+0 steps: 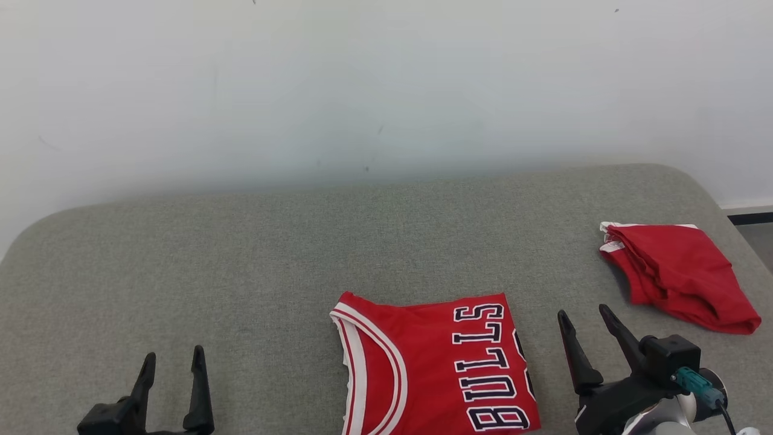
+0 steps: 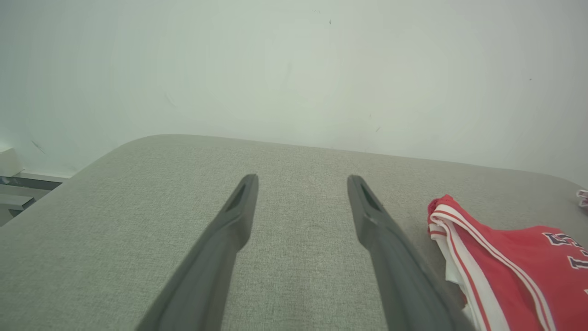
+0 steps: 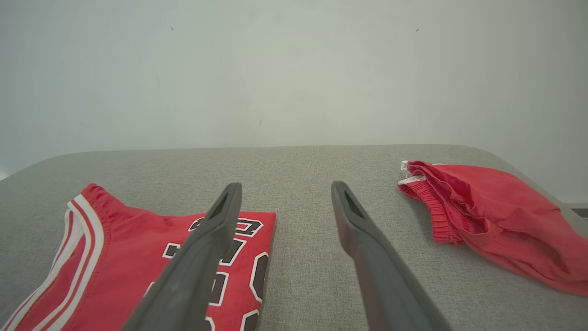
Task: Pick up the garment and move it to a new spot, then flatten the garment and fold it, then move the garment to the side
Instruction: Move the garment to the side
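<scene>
The red jersey (image 1: 435, 362) is seen lying flat on the grey fabric-covered counter (image 1: 241, 254). It is folded into a neat rectangle at the near edge of the head view, with its lettering turned sideways. From this it is judged that the pick-up, the flattening and the folding are done, and that only the move to the side is left. This cannot be settled for certain, because a second red garment, a pair of shorts (image 1: 676, 275), is loosely bunched at the far right of the counter. It may be a piece already set aside or one not yet handled.

The jersey is placed between the two pincers. The left pincer (image 1: 173, 353) is held wide with nothing between its fingers, over bare counter and well apart from the jersey's striped armhole edge. The right pincer (image 1: 583, 312) is likewise spread wide and empty, just beside the jersey's lettered edge, with the shorts beyond it to the right. No contact with cloth is seen at either pincer
</scene>
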